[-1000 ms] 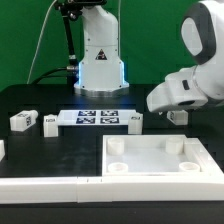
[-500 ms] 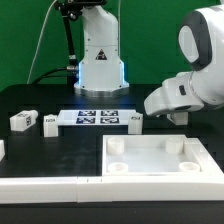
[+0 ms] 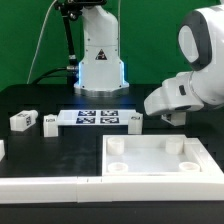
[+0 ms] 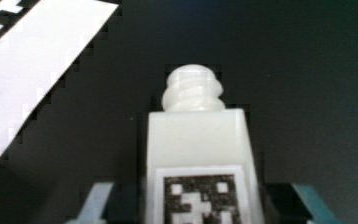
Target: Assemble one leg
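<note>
In the wrist view a leg [image 4: 197, 140] lies on the black table, a white block with a marker tag on its top face and a ribbed screw tip pointing away from me. My gripper [image 4: 197, 206] straddles its near end. A finger [image 4: 101, 205] stands on each side, and the gripper is closed on the leg. In the exterior view the gripper [image 3: 177, 116] is low over the table at the right, mostly hidden under the white hand, and this leg barely shows. Three more legs lie on the table: [image 3: 23, 120], [image 3: 50, 123], [image 3: 136, 120].
The marker board [image 3: 95, 118] lies in the middle of the table and also shows in the wrist view [image 4: 43, 60] beside the leg. The large white tray [image 3: 160, 160] with round corner sockets lies at the front. The robot base [image 3: 100, 60] stands behind.
The arm has moved slightly toward the exterior view's left and a little lower over the last second. It has barely moved in the last half second.
</note>
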Available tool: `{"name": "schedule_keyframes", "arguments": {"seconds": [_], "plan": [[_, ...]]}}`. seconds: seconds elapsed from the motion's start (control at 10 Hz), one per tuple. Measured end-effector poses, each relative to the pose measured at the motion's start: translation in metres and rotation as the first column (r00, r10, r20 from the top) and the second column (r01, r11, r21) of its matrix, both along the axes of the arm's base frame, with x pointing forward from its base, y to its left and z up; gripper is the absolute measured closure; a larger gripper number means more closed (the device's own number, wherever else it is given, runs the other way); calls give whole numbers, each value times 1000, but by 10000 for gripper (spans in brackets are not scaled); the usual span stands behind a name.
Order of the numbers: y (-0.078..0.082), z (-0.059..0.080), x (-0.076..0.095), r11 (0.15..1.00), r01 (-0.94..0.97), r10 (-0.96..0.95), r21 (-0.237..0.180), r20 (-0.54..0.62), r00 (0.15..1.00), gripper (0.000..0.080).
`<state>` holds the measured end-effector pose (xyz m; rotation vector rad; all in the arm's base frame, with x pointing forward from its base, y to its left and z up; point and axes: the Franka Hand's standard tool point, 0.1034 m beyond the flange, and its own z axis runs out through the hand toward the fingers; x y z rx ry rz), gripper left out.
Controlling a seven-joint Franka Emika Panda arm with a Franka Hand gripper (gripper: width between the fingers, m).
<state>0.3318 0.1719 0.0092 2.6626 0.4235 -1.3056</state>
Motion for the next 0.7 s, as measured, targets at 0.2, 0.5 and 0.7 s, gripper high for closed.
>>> {"name": "schedule_keyframes", "arguments": {"seconds": [0.2,0.5,0.7], "plan": [[0,0,0,1000,0,0,0,0,1000,513],[-1,0,0,1000,0,0,2,-1,1000,512],[-9,17,13,999,-21,20,44,6,1000,512]]}}
